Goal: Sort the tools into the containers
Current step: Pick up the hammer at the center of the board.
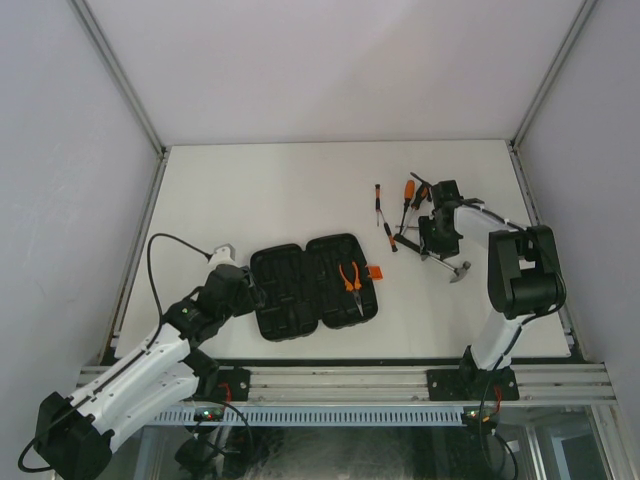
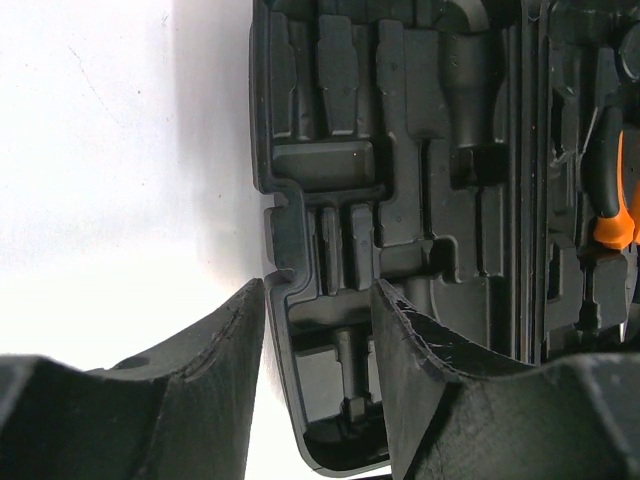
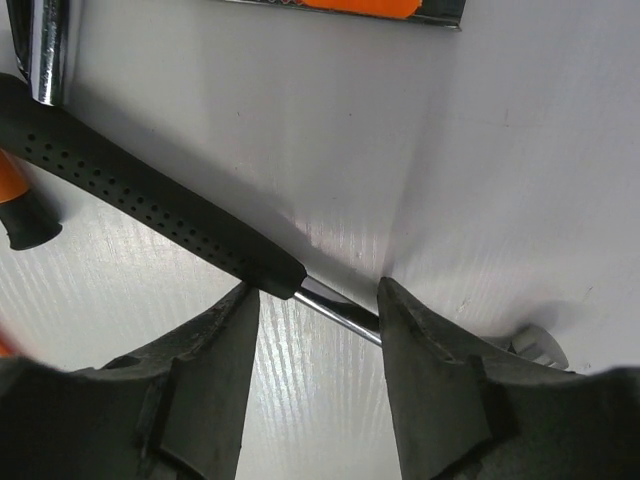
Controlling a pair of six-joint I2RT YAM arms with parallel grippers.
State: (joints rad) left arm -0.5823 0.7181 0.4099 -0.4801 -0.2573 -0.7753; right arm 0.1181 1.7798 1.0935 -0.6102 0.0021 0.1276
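Near the middle of the top view the black case (image 1: 295, 300) lies open on the worktop (image 1: 280, 190). Only the orange-handled pliers (image 1: 351, 280) sit in its right half; the other slots look bare. Toward the upper right, well apart from the case, the screwdrivers (image 1: 381, 207) and the hammer (image 1: 455, 270) lie loose, so most of the sorting seems left to do. The right hand (image 3: 318, 295) is spread astride the hammer's metal shaft, not pinching it. The left hand (image 2: 318, 295) is spread over the case's left rim, gripping nothing that I can tell.
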